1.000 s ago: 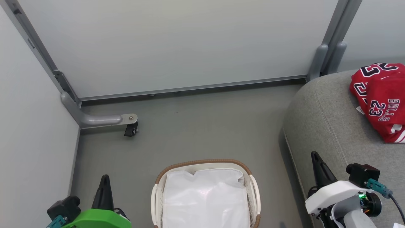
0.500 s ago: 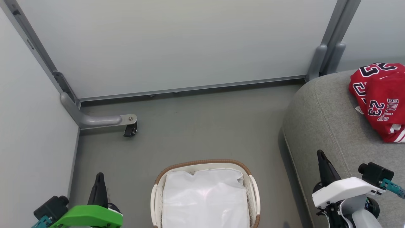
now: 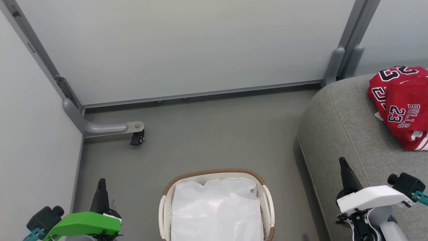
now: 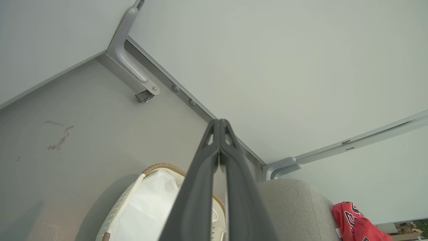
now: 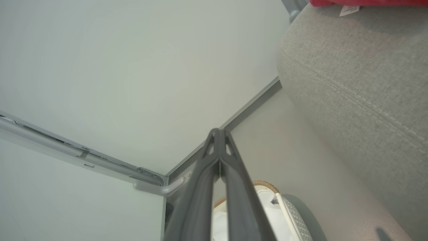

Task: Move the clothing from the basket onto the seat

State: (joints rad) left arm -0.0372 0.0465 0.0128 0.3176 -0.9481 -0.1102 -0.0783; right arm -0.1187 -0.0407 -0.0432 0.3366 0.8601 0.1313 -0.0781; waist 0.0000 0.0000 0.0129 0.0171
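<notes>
The clothing [image 3: 403, 105], red garments with "23" and white trim, lies piled on the grey seat [image 3: 344, 134] at the far right; in the left wrist view the clothing [image 4: 354, 222] shows at the lower right. The white basket [image 3: 267, 201] with a brown woven rim stands on the floor at bottom centre, holding just its white cloth liner [image 3: 215, 211]. My left gripper [image 3: 101, 182] is shut and empty, left of the basket. My right gripper [image 3: 342, 161] is shut and empty, over the seat's front edge.
Grey partition panels wall in the floor at the back and left. A grey metal foot with a black caster [image 3: 135, 138] sticks out from the back left corner. A second post base [image 3: 341, 65] stands beside the seat's far end.
Both arms have moved slightly apart in the head view, the left gripper sliding left and the right gripper sliding right. Basket and clothing lie as before.
</notes>
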